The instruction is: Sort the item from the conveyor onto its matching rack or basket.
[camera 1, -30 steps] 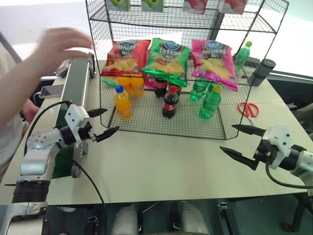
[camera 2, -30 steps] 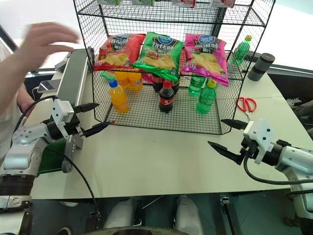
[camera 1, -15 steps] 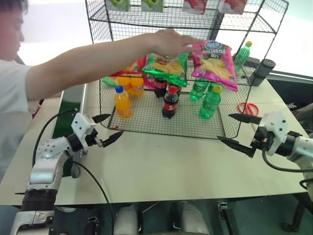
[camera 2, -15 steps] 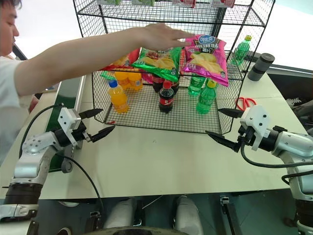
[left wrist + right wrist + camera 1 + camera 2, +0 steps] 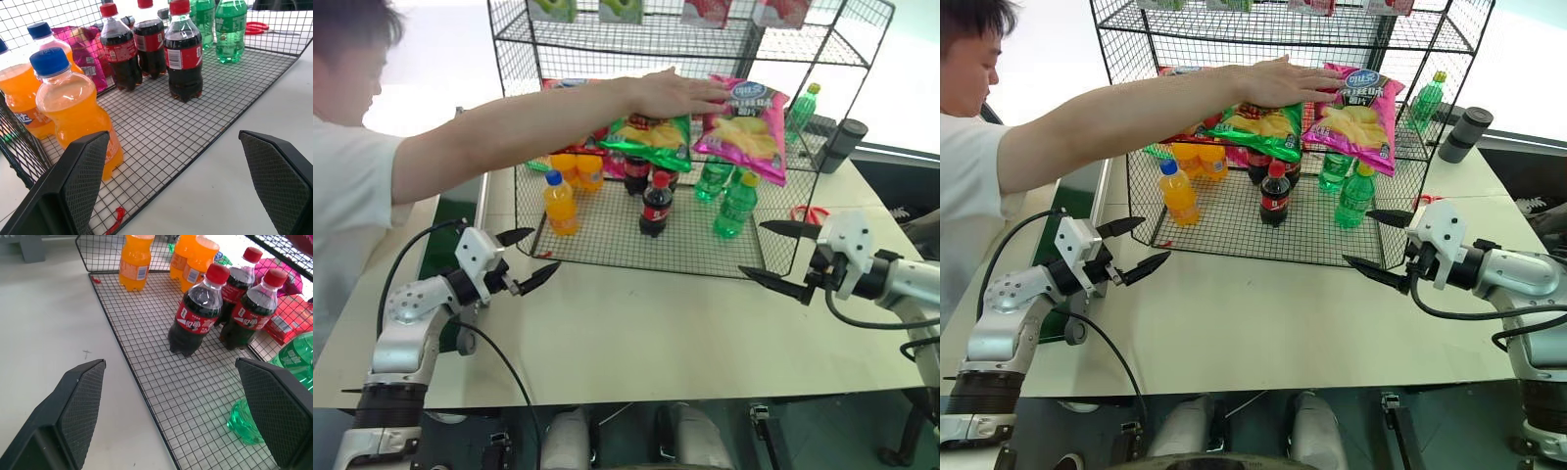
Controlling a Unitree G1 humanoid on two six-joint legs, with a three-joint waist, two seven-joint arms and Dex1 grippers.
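Observation:
The item, a magenta-pink crisp bag (image 5: 746,127), lies tilted on the middle tier of the black wire rack (image 5: 607,240). A person's hand (image 5: 680,93) reaches across and rests on the bag's top left edge. The dark green conveyor (image 5: 434,250) shows at the table's left, mostly hidden behind the person's arm. My left gripper (image 5: 546,248) hovers open and empty by the rack's front left corner. My right gripper (image 5: 750,249) hovers open and empty at its front right corner. Both wrist views look into the bottom tier between spread fingers (image 5: 83,171) (image 5: 78,396).
A green chip bag (image 5: 651,137) and a red one (image 5: 570,86), partly behind the arm, lie beside the pink bag. Orange bottles (image 5: 558,204), cola bottles (image 5: 653,206) and green bottles (image 5: 732,206) stand on the bottom tier. Red scissors (image 5: 808,213) and a black cylinder (image 5: 847,142) sit at the right.
The person's hand swept from over the conveyor at the left across the rack onto the pink bag. My right gripper came a little closer to the rack; my left one stayed put.

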